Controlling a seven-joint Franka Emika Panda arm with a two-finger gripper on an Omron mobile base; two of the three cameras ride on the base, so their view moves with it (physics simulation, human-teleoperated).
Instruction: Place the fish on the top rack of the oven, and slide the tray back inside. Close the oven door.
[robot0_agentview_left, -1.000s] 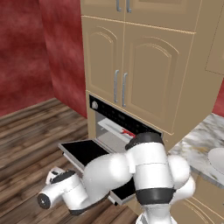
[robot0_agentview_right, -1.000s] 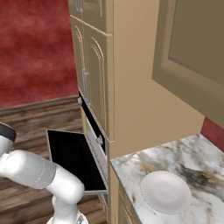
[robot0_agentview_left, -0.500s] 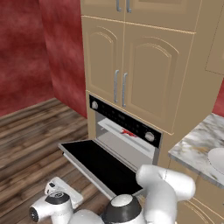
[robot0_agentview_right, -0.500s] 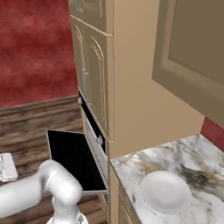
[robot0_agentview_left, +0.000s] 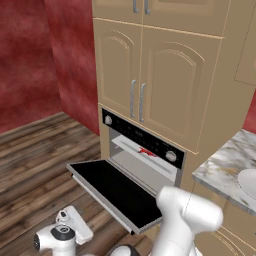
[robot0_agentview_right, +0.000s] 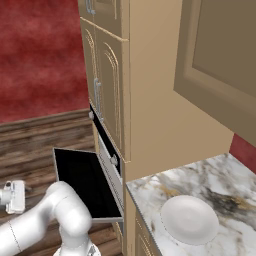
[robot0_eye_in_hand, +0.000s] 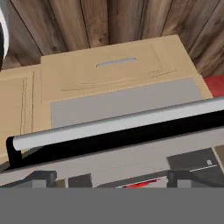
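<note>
We see the fish (robot0_agentview_left: 148, 151) already on the top rack (robot0_agentview_left: 134, 148), above and beyond our gripper (robot0_agentview_left: 75, 224); its jaws spread empty beneath the oven door (robot0_agentview_left: 116, 187); closing remains.

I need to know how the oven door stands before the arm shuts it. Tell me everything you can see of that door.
The oven door is a wide rectangular panel of glossy black glass with a thin grey rim. It hangs fully open, lying about level and jutting out from below the grey cavity over the wooden floor. In the hand view its long silver bar handle runs along the front edge on dark end mounts. Nothing rests on it or touches it.
</note>
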